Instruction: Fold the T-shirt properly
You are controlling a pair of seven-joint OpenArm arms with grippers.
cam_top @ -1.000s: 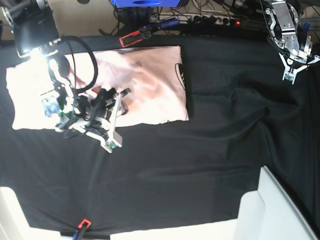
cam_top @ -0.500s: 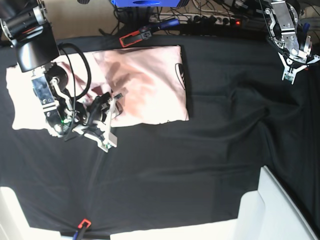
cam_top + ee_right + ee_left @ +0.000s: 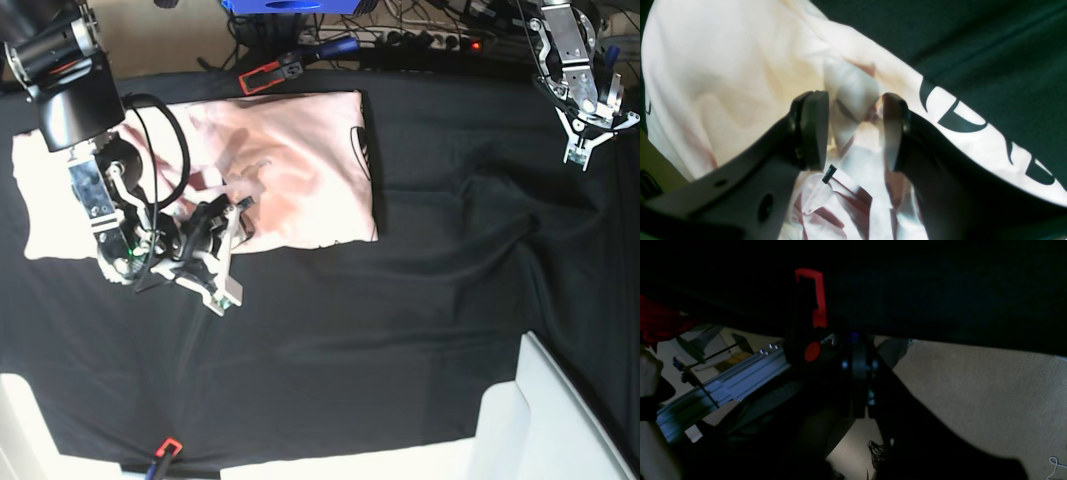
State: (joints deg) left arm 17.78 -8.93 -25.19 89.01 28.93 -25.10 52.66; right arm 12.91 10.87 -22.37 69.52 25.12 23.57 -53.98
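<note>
At ten o'clock on the desk (image 3: pixel 400 330), the T-shirt (image 3: pixel 290 170) lies folded into a long band across the black cloth (image 3: pixel 450 250). It is pale pink, soft cotton by the look of it, mostly smooth toward its three o'clock end and rumpled into shallow ridges where the arm works. Its three o'clock edge shows a sliver of black print, and the right wrist view shows big black serif letters along one folded edge (only parts of them can be read). The nine o'clock end is washed out by bright light.

The right fingers (image 3: pixel 853 130) stand about half apart, two dark rounded pads with a bunched fold of the pink fabric between them; whether the pads actually pinch the cloth cannot be told. In the base view that gripper sits over the shirt's six o'clock edge, near its middle, with black cables looping above it.

The left fingers (image 3: pixel 585 135) are closed together and hold nothing, hanging over the bare black cloth at two o'clock, well apart from the shirt. The cloth is matte and creased into long soft wrinkles.

A red-and-black clamp (image 3: pixel 270 72) grips the desk's twelve o'clock edge, just beyond the shirt. White panels (image 3: pixel 560 420) stand at five o'clock.
</note>
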